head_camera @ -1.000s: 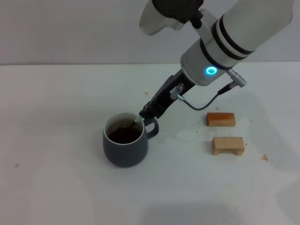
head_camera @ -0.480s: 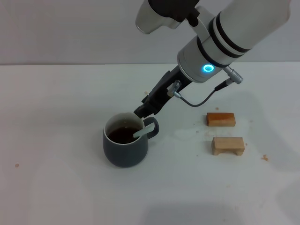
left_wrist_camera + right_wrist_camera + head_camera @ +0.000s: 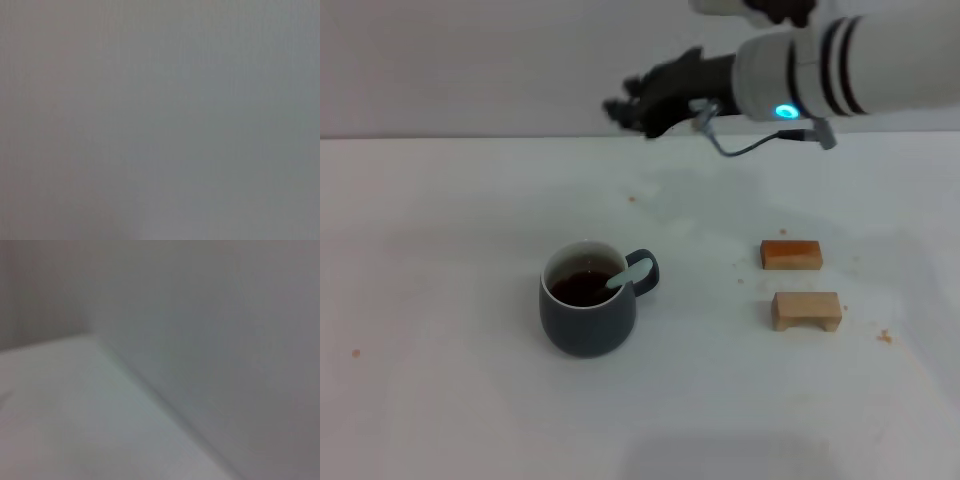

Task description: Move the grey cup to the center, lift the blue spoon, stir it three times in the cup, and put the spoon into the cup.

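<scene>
The rounded slate-grey ceramic cup (image 3: 587,300) with dark liquid is seen upright on the white table (image 3: 440,400). The slim pale-blue-handled spoon (image 3: 629,273) is leaned inside it, against the rim by the handle. The right gripper (image 3: 625,108) is raised well behind the cup, empty; its fingers are partly open. Two small wooden blocks (image 3: 802,282) are noted right of the cup.
</scene>
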Tool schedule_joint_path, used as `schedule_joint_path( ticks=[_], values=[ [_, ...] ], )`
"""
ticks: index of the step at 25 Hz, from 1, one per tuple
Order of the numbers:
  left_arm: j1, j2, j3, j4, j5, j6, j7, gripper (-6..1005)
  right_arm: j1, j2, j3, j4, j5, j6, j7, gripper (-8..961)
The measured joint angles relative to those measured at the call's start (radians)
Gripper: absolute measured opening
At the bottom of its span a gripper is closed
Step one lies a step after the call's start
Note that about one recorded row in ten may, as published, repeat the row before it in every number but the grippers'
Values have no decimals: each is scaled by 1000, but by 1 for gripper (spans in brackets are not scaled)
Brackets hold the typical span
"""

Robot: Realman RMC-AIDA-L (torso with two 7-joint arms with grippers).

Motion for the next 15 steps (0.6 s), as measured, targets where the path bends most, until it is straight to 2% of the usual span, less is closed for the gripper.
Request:
schedule_joint_path(
  ticks=[3, 7, 11, 15],
  values=[
    [-5, 0, 0, 2, 0, -5, 0, -2, -107, 3, -41, 44, 80, -158, -103, 328],
    [-11, -1, 4, 4, 0, -18, 0, -2, -290, 4, -164, 150, 158, -404, -215, 328],
    [-14, 0, 10, 5, 0, -26, -9, -2, -471, 2, -276, 276, 146, -587, -255, 329],
    [-25, 2, 15, 13, 0, -29, -33, -2, -650, 0, -325, 345, 135, -753, -269, 329]
  ],
)
